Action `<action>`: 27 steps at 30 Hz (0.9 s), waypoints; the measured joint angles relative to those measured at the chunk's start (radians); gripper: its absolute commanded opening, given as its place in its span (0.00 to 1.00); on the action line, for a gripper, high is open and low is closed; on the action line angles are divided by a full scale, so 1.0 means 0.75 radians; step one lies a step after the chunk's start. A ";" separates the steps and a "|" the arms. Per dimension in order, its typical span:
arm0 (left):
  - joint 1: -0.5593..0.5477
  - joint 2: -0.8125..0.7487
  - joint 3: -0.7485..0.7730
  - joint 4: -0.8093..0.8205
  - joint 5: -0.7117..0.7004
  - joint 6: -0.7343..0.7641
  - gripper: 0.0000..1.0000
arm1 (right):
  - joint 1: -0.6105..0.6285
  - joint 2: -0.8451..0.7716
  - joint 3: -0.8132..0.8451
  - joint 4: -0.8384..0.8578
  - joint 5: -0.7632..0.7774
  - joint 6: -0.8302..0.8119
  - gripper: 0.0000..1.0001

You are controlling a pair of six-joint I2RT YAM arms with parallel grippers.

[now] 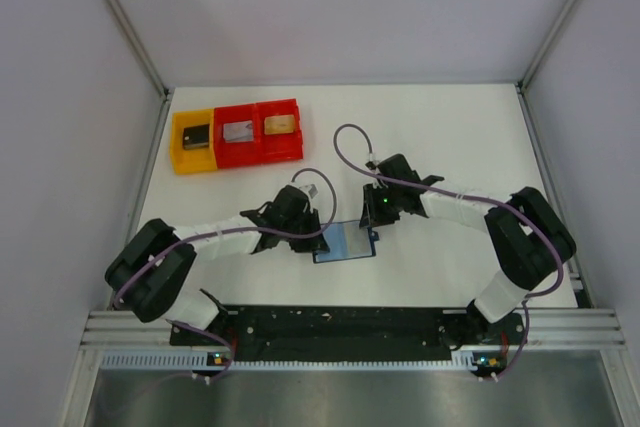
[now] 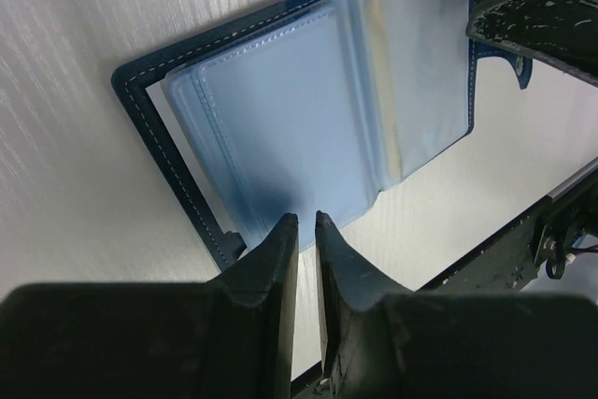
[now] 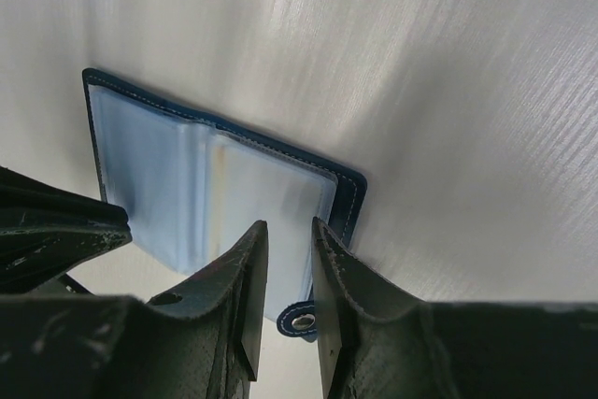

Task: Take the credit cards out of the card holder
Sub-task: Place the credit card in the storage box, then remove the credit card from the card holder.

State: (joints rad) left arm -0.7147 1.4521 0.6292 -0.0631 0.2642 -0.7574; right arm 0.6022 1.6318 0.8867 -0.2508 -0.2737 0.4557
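The card holder (image 1: 345,240) lies open on the white table between my two grippers, dark navy rim up and light-blue clear sleeves showing. It also shows in the left wrist view (image 2: 280,109) and the right wrist view (image 3: 187,184). A pale yellowish strip (image 2: 385,72) shows inside one sleeve near the fold; no card is clearly visible. My left gripper (image 2: 301,221) is at the holder's left edge, jaws nearly together, holding nothing. My right gripper (image 3: 288,226) hovers over the right page by the clasp tab (image 3: 301,322), jaws a little apart and empty.
A yellow bin (image 1: 192,142) and two red bins (image 1: 262,132) stand at the back left, each with a small flat item inside. The black base rail (image 1: 340,325) runs along the near edge. White walls enclose the table.
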 measured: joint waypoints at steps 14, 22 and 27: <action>-0.003 0.020 -0.007 -0.012 -0.010 -0.024 0.15 | 0.006 0.000 -0.003 -0.002 0.025 -0.003 0.25; -0.003 0.023 -0.011 -0.008 -0.012 -0.036 0.15 | 0.010 0.026 -0.003 -0.005 0.027 -0.002 0.25; -0.004 0.023 -0.015 -0.001 -0.012 -0.040 0.15 | 0.015 0.027 -0.003 -0.006 0.041 -0.002 0.25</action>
State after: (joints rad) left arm -0.7174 1.4693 0.6182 -0.0639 0.2554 -0.7872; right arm 0.6136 1.6524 0.8845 -0.2550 -0.2432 0.4545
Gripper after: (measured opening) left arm 0.149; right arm 0.252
